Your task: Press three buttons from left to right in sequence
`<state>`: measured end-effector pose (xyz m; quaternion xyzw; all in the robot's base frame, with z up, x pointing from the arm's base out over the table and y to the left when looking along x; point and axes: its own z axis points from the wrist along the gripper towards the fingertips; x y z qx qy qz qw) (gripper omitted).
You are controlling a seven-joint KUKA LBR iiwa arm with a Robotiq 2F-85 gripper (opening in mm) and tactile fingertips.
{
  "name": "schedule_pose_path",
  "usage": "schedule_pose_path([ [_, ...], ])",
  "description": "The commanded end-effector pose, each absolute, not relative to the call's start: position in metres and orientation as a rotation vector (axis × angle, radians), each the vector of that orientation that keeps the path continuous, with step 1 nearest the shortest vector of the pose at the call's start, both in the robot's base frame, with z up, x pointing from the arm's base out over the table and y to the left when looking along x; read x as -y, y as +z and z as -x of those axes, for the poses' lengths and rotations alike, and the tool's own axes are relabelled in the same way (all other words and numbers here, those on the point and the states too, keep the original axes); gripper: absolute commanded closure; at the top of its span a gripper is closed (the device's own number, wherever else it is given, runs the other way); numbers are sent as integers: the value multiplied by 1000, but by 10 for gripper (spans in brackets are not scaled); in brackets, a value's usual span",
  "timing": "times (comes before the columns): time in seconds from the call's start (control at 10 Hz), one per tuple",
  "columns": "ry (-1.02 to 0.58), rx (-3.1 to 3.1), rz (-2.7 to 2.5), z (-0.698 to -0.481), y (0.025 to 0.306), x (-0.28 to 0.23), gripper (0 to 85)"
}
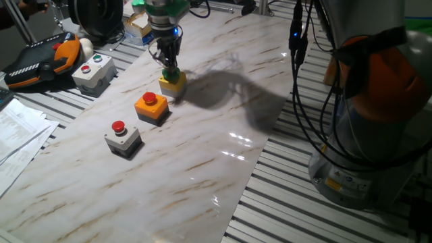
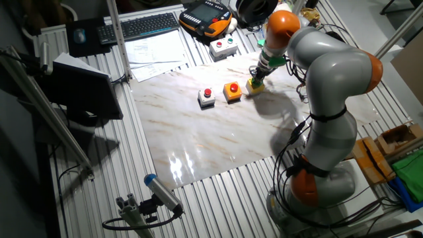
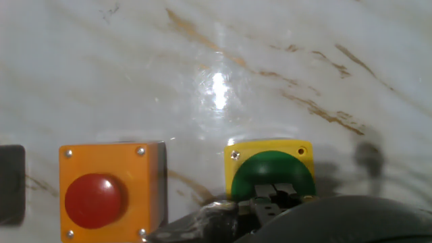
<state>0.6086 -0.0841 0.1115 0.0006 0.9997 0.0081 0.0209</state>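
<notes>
Marbled white tabletop (image 1: 202, 169) on a slatted metal bench, cables and gear round the edges.

Three button boxes sit in a diagonal row, center-left of one fixed view. Yellow box w/ green cap (image 1: 173, 82) is top of the row, orange box w/ red cap (image 1: 151, 106) just below-left of it, grey box w/ red cap (image 1: 123, 138) lowest and furthest left. Boxes near each other, not touching. In the other fixed view the row runs roughly level, upper center: grey (image 2: 207, 97), orange (image 2: 232, 90), yellow (image 2: 254, 84) at the right end.

Gripper (image 1: 169, 67) comes down from the top of frame, tips right on the green cap. Hand view: green cap (image 3: 273, 174) at lower center, gripper parts (image 3: 273, 196) overlapping its lower edge — contact looks likely. Orange box (image 3: 108, 190) lower left, dark edge of the grey box at far left. Fingers pressed together.

Further out: larger grey box w/ red + green buttons (image 1: 94, 70) upper left, orange-black pendant (image 1: 40, 59) beyond it, papers (image 1: 17, 135) at left edge. Arm base (image 1: 371, 135) fills the right side.
</notes>
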Motion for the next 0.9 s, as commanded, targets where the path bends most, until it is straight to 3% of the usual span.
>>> schedule_pose_path([
  [0.0, 26, -3100, -2, -609, 110, 85, 843],
  [0.5, 38, -3093, 0, -610, 104, 85, 843],
  [0.8, 46, -3106, -14, -612, 120, 80, 843],
])
